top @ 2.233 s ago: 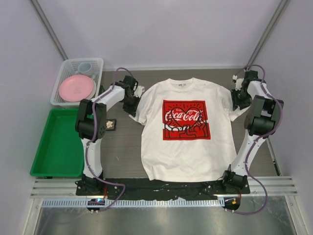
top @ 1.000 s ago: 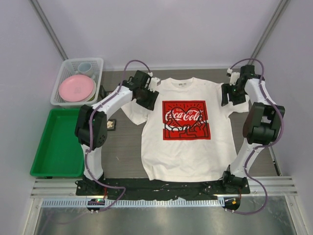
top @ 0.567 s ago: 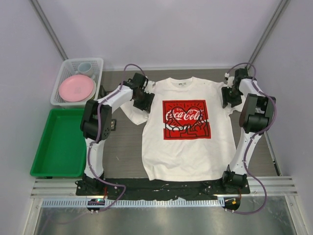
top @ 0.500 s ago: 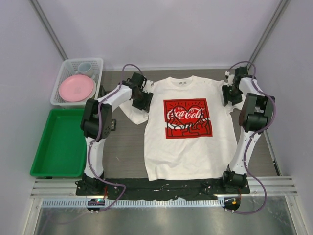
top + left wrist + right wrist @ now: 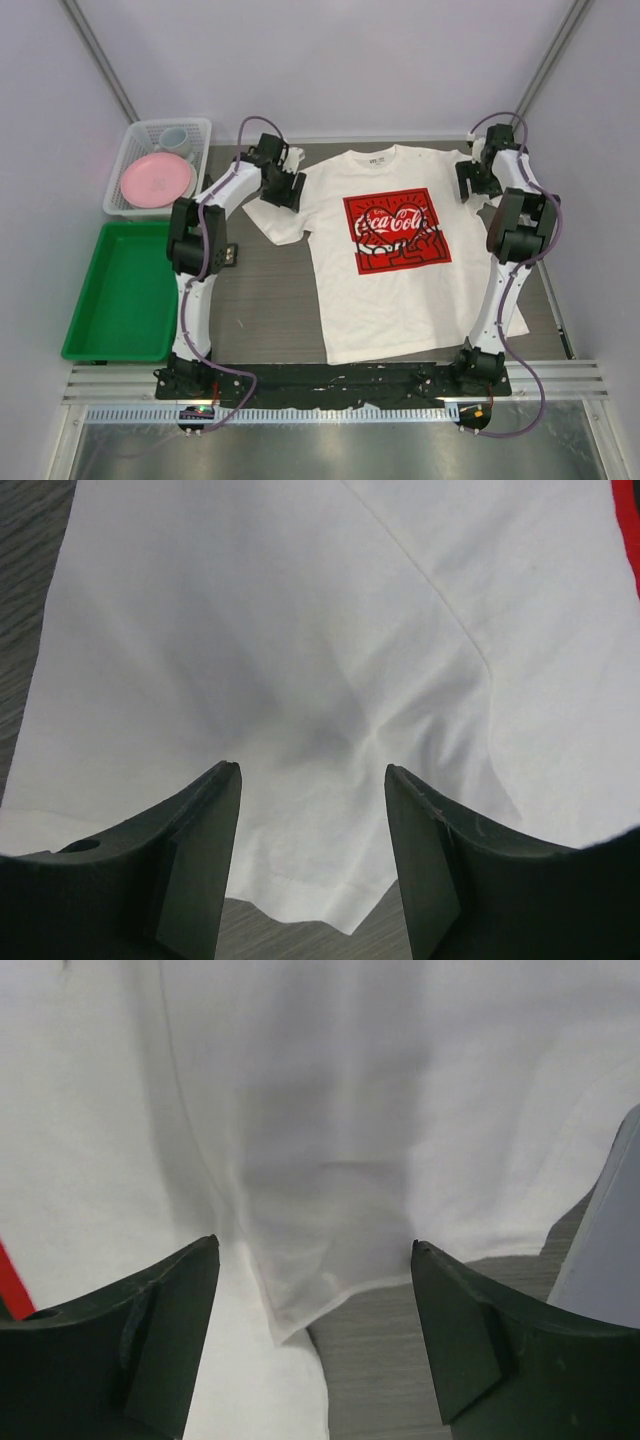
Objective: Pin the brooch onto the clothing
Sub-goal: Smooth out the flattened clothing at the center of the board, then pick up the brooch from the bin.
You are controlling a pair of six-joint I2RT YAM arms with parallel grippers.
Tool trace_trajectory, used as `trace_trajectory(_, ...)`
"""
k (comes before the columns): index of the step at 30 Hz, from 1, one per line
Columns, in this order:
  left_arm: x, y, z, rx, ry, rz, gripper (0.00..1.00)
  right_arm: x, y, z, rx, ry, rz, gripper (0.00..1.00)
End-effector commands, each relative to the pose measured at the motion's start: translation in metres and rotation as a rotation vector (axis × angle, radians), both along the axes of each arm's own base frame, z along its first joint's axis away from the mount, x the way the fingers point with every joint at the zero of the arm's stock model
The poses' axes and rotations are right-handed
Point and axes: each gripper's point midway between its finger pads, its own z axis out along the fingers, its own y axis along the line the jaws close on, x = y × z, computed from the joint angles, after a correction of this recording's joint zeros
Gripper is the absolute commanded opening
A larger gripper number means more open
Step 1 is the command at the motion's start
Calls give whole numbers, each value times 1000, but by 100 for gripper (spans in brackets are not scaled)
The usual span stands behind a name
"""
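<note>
Top view: the T-shirt (image 5: pixel 390 270) has slid right and twisted on the worktop (image 5: pixel 270 300). My left hand (image 5: pixel 284 184) and right hand (image 5: pixel 471 180) are out at its sleeves.

Left wrist: fingers spread, sleeve let go.

Right wrist: same, released.

It's white, red print up, mildly wrinkled, and looks ready for pinning.

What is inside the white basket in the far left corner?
The basket holds a pink plate and a pale cup. Whatever lies under the plate is covered.
</note>
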Motion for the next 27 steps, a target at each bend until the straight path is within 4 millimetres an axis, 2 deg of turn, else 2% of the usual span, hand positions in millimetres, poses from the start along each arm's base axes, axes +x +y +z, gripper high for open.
trace_trajectory(1,-3,-7,80,-56,-167,-99,64,-19,19,100,46,-128,80,84)
trace_trajectory(3,-16,-12,88,-90,-164,-145,67,-30,31,113,90,-134,111,85)
trace_trajectory(4,-27,-10,91,-90,-163,-164,71,-43,36,109,105,-99,123,87)
trace_trajectory(5,-33,-10,92,-83,-168,-196,72,-52,40,121,109,-112,131,87)
trace_trajectory(6,-39,-10,91,-76,-167,-217,75,-59,45,122,128,-104,145,87)
trace_trajectory(7,-48,-6,87,-61,-150,-227,75,-77,51,110,153,-49,148,87)
trace_trajectory(8,-52,-4,85,-45,-149,-248,75,-87,55,117,158,-52,163,87)
trace_trajectory(9,-53,-1,83,-34,-147,-252,75,-97,58,115,167,-37,172,87)
trace_trajectory(10,-57,2,80,-16,-129,-257,75,-115,63,100,186,16,173,86)
trace_trajectory(11,-59,4,76,-2,-121,-265,74,-125,64,96,188,33,175,85)
trace_trajectory(12,-60,6,74,13,-118,-278,73,-136,65,101,173,29,188,84)
trace_trajectory(13,-60,9,72,28,-113,-279,72,-156,64,84,164,89,181,81)
trace_trajectory(14,-61,11,70,36,-110,-284,72,-167,65,79,159,110,179,80)
trace_trajectory(15,-62,11,68,41,-107,-293,71,-177,63,84,134,103,193,78)
trace_trajectory(16,-63,11,67,43,-102,-298,71,-195,64,70,132,152,189,75)
trace_trajectory(19,-60,13,61,60,-97,-295,70,-225,61,59,104,189,180,70)
trace_trajectory(22,-53,15,52,90,-93,-287,69,-238,53,45,76,217,162,66)
trace_trajectory(27,-48,24,32,150,-45,-264,63,-243,31,19,65,272,118,65)
